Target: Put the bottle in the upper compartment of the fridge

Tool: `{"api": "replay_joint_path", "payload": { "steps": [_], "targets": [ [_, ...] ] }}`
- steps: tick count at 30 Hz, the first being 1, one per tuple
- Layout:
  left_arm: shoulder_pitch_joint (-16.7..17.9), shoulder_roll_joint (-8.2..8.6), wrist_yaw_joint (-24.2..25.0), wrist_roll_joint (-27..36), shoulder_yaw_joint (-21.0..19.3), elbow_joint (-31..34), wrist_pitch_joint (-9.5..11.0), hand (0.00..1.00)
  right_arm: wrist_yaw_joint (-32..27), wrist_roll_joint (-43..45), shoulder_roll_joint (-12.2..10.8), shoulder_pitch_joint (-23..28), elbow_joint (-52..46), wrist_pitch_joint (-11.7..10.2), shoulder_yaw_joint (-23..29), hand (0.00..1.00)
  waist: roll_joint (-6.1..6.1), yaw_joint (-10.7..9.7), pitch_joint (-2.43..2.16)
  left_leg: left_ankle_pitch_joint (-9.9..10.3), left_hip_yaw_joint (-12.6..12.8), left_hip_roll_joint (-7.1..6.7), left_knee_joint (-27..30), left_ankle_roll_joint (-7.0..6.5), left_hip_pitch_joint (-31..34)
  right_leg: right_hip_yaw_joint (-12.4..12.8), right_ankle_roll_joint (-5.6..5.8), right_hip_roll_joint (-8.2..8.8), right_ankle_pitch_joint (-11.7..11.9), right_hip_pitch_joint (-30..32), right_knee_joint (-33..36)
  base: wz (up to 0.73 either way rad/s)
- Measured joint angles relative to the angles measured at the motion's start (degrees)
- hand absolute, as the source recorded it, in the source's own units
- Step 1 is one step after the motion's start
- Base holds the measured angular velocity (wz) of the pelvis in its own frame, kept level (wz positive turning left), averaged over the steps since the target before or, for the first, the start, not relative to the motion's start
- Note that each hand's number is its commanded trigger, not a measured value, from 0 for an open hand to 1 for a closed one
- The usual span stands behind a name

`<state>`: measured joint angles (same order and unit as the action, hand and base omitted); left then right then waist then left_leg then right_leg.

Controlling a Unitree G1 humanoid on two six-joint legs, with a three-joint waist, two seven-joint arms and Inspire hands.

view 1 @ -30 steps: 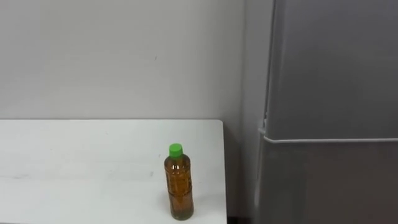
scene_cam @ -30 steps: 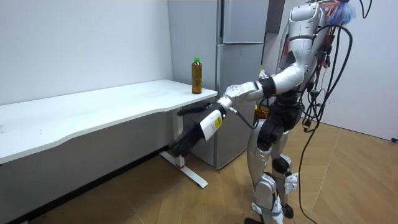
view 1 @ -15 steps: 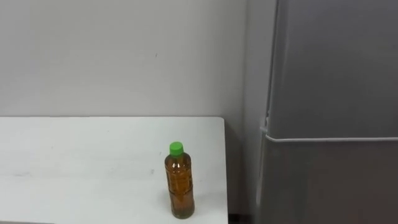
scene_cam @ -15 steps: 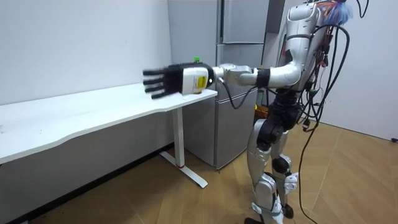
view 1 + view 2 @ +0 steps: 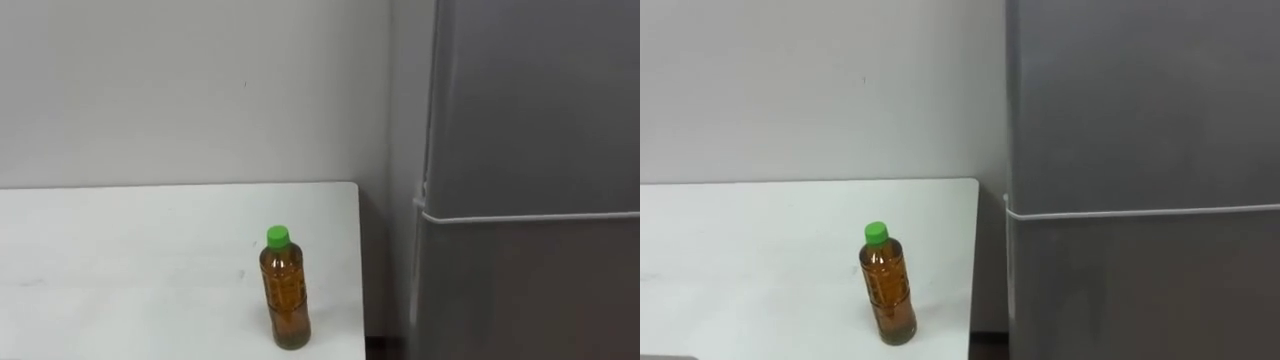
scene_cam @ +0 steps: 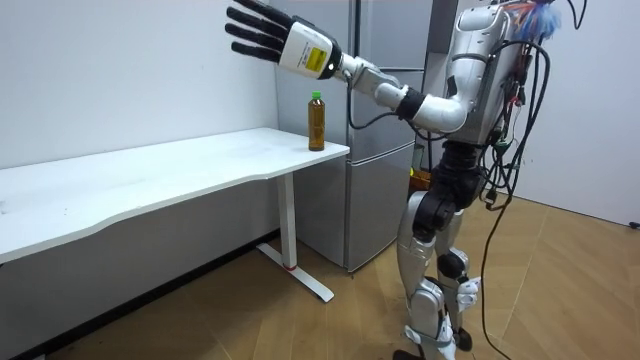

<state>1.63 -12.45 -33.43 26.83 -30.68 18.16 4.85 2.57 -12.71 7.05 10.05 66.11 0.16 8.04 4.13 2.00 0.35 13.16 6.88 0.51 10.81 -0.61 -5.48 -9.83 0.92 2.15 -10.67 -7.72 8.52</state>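
A white table [image 5: 110,260] runs along the pale wall [image 5: 190,90] on the left; its top is bare but for 1 bottle; high over that table, in the room view, the robot's left hand [image 6: 272,34] is held up at the end of an arm stretched up and out toward the room view's left; its fingers [image 6: 243,30] are straight and fanned wide apart, it holds nothing and touches nothing, and it hangs well above the bottle and a little to the room view's left of it; the bottle [image 5: 285,300] stands upright near the table's right-hand end, close to the front edge, amber liquid inside and a green cap [image 5: 277,236] on top, apart from the hand; just beyond the table's end, with a narrow gap between them, stands the grey fridge [image 5: 530,140], its 2 doors shut, a thin pale seam [image 5: 530,215] dividing the upper door from the lower one; in the room view the robot stands upright on the wooden floor [image 6: 560,290] just in front of the fridge, beside the table's end
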Motion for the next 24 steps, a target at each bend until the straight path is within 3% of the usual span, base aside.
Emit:
{"api": "replay_joint_path", "payload": {
  "steps": [5,9,14,24],
  "targets": [
    [-2.4,0.01,1.7,0.0,0.2,2.3,-2.5,0.00,0.1,0.1,-0.1,0.0,-0.8,0.7,0.0,0.00,-0.20,-0.5,-0.27,0.0,0.1,0.00,0.0,0.00,0.2,0.0,0.00,-0.01,0.0,0.3,0.0,0.00],
    [-4.0,0.01,2.3,-0.2,0.5,5.8,-2.6,0.00,0.1,1.1,-0.2,0.1,-1.1,0.8,0.0,0.00,-0.51,-0.9,-0.38,0.0,0.0,-0.05,0.2,-0.01,0.0,0.1,0.00,0.05,0.0,0.1,0.0,0.00],
    [-9.1,0.02,4.8,-2.5,0.7,6.0,-3.1,0.00,0.2,1.7,-0.6,0.1,-1.4,1.1,0.0,0.00,-1.06,-0.9,-0.20,0.0,0.1,-0.07,0.5,-0.01,0.0,0.4,0.10,0.06,-0.1,-0.1,-0.3,-0.01],
    [-12.2,0.04,12.1,-5.3,5.4,9.5,-5.3,0.00,0.1,1.7,-0.6,-0.4,-1.2,1.1,-0.1,0.00,-0.95,-2.2,-0.58,0.0,0.2,-0.07,0.5,-0.02,0.8,0.5,0.09,0.03,-0.1,0.7,-0.4,0.00]
  ]
}}
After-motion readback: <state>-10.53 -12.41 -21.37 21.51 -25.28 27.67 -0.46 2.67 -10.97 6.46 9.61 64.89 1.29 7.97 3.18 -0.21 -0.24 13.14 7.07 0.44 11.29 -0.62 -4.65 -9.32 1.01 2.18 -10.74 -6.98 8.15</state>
